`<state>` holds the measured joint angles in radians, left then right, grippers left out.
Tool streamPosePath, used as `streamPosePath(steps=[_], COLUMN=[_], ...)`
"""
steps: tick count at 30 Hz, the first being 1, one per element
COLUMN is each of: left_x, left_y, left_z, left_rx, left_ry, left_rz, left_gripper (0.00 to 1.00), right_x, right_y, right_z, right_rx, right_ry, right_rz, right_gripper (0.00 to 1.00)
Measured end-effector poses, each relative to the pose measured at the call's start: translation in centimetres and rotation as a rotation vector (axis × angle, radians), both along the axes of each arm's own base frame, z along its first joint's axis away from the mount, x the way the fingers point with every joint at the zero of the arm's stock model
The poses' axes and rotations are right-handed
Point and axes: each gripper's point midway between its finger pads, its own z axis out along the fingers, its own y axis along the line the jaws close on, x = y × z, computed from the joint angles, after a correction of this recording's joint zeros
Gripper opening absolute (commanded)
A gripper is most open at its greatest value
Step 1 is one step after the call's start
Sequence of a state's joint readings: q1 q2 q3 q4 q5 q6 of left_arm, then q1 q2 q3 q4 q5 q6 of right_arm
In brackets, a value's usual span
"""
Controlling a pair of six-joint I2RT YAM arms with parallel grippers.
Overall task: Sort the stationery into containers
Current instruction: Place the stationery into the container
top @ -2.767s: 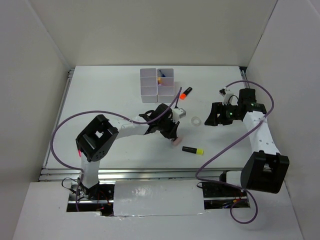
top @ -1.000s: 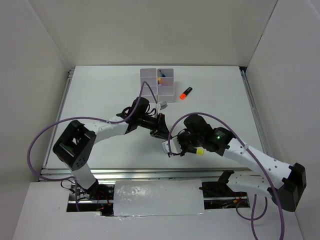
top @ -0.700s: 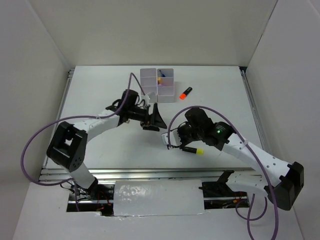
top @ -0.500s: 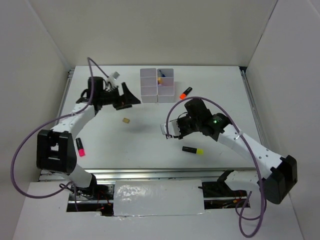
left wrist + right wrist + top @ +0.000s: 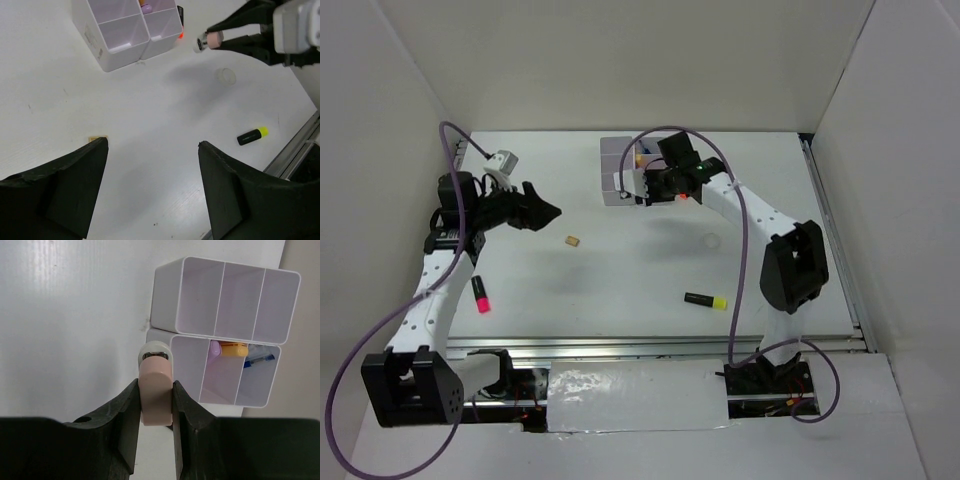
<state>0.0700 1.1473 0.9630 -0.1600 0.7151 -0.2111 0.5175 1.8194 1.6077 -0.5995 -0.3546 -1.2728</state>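
Observation:
My right gripper (image 5: 155, 385) is shut on a pink marker (image 5: 156, 395) with a white end. It holds the marker just over the near edge of the white containers (image 5: 225, 300). In the top view this gripper (image 5: 644, 186) sits at the containers (image 5: 613, 165). One bin holds a purple piece, an orange-capped item (image 5: 234, 348) and a blue pen (image 5: 260, 359). My left gripper (image 5: 152, 144) is open and empty above the table, at the far left in the top view (image 5: 542, 208). A tan eraser (image 5: 573, 241) lies to its right.
A yellow-and-black highlighter (image 5: 705, 300) lies near the front of the table and a clear tape ring (image 5: 712, 240) lies mid-right. A pink-and-black marker (image 5: 478, 295) rests beside the left arm. An orange highlighter (image 5: 180, 34) is partly hidden beside the containers. White walls surround the table.
The left arm swung from mid-table to the far left, opened, and the tan eraser now lies on the table. The right arm carried the pink marker from mid-table up to the containers.

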Motion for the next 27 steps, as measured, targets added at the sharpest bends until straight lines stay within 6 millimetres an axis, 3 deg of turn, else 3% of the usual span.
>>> streamPosePath(steps=[8, 15, 24, 27], left_x=[-1.5, -1.4, -1.5, -1.6], left_y=[0.5, 0.9, 0.9, 0.9], left_z=[-0.9, -1.0, -2.3, -2.6], left_rx=[0.05, 0.046, 0.032, 0.022], left_ry=[-0.032, -0.029, 0.004, 0.017], left_rz=[-0.011, -0.007, -0.008, -0.004], left_gripper=[0.83, 0.84, 0.85, 0.87], right_x=[5.0, 6.8, 8.7, 9.1], right_y=[2.0, 1.8, -0.4, -1.0], right_z=[-1.7, -4.6, -6.0, -6.2], right_rx=[-0.01, -0.05, -0.085, -0.093], right_ry=[-0.018, 0.002, -0.005, -0.007], right_rz=[-0.022, -0.052, -0.113, -0.129], right_gripper=[0.06, 0.07, 0.07, 0.14])
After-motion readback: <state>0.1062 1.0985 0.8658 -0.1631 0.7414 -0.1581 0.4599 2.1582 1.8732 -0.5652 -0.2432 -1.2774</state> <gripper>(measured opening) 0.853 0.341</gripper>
